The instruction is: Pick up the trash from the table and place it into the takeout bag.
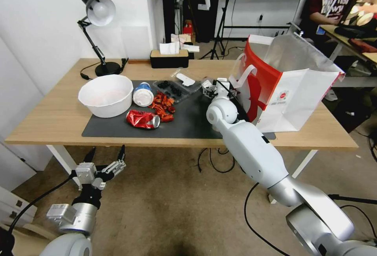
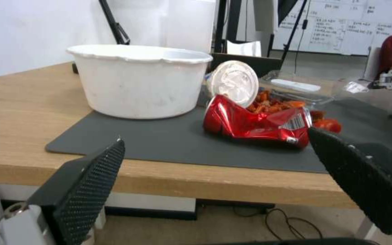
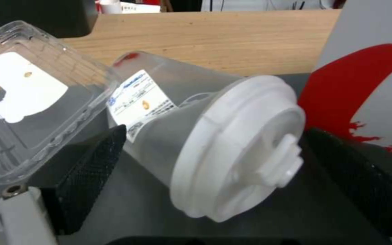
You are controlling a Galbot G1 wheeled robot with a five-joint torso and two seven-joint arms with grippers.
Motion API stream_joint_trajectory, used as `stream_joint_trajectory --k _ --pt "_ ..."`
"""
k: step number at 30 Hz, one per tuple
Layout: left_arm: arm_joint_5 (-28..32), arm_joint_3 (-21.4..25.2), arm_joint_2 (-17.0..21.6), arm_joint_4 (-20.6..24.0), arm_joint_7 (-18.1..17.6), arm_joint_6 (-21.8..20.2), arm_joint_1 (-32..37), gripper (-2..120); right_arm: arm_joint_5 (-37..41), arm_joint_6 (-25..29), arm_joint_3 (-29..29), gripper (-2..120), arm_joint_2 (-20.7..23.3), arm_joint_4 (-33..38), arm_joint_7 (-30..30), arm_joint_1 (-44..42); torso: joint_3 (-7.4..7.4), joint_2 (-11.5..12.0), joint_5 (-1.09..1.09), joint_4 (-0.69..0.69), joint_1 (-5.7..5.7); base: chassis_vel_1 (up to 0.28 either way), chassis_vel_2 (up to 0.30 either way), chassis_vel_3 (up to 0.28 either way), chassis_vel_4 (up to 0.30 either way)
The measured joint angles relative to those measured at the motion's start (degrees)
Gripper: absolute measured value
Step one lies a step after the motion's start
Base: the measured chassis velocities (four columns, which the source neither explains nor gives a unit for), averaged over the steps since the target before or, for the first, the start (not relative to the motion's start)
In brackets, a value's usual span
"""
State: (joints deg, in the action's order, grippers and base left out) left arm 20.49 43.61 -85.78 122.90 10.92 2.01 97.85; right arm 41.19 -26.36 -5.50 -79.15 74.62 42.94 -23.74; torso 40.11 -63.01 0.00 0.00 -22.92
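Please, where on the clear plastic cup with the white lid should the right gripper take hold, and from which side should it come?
Probably across the clear wall just behind the white lid. The clear plastic cup lies on its side on the dark mat, so its round sides face the pads. The right gripper, open, already straddles it from the lid end, between the clear tray and the takeout bag.

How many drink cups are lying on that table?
2: a blue cup on its side beside the white bowl, and a clear cup lying between the right gripper's fingers, by the bag.

No legible text on the clear plastic cup (image 3: pixel 168 112) label or takeout bag (image 1: pixel 286 87).
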Motion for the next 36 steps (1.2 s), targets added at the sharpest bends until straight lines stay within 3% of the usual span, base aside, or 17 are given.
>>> stream_joint_trajectory --k 19,29,36 --pt "0.2 0.4 0.1 0.4 0.0 0.0 0.3 100 0.2 0.1 0.2 100 -2.1 -2.4 -0.2 0.9 0.0 0.0 0.0 0.0 0.0 0.0 0.0 0.0 0.0" --pt "0.2 0.4 0.1 0.2 0.0 0.0 0.1 100 0.3 0.7 0.4 75 -2.0 -2.8 -0.3 0.6 0.0 0.0 0.01 0.0 0.0 0.0 0.0 0.0 0.0" --pt "0.2 0.3 0.2 0.3 0.0 0.0 0.1 100 0.2 1.0 0.5 48 -1.9 -2.6 -0.3 0.3 0.0 0.0 0.01 0.0 0.0 0.0 0.0 0.0 0.0"
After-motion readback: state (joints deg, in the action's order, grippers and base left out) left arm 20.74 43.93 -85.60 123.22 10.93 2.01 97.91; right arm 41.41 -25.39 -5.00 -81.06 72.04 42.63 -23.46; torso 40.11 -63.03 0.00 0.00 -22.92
